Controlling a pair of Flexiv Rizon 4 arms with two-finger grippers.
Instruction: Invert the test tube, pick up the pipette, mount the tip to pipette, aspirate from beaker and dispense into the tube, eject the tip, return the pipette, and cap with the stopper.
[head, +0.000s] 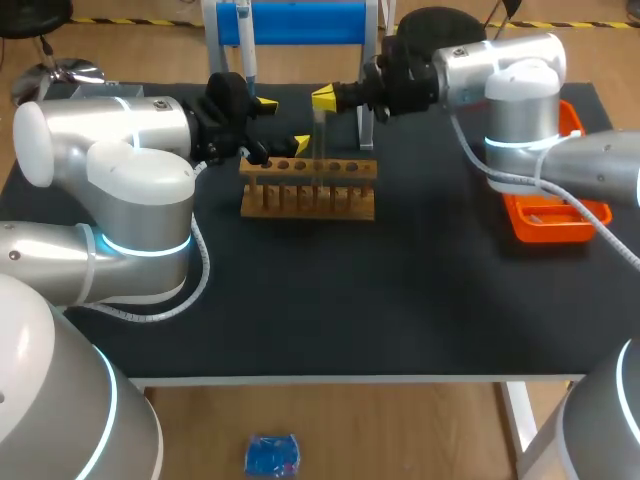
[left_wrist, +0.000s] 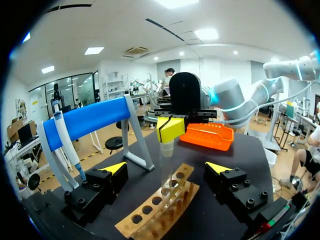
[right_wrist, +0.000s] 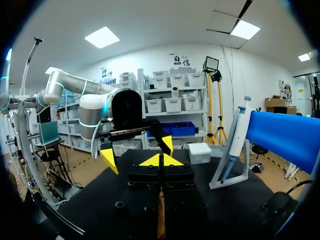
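- Test tube (head: 320, 135): you find it at the far middle of the worktop (head: 380, 300), over the wooden rack (head: 308, 200). Its lower end sits at one of the rack's holes; whether it has entered the hole cannot be told.
- Orientation: the long axis stands vertical, upright and not visibly tilted. The upper end looks like the open mouth, though the glass is too clear to be sure.
- Right end effector (head: 326, 98): it comes in from the right and is pinched on the tube's upper end, yellow tips pressed against it from two sides.
- Left end effector (head: 283, 124): it is spread wide and holds nothing, sitting just left of the rack with the tube ahead of it.
- Pipette (left_wrist: 67, 145): it hangs on the blue stand (left_wrist: 85, 122), beyond the rack and to the left, untouched.
- Orange tray (head: 545, 222): it lies on the right of the worktop, well apart from the rack.
- Progress: you are at the first step, turning the tube and seating it.
- Left to do: pipette pick-up, tip mounting, aspirating, dispensing, tip ejection, pipette return and capping all appear to remain.
- Not found: beaker and stopper cannot be picked out.
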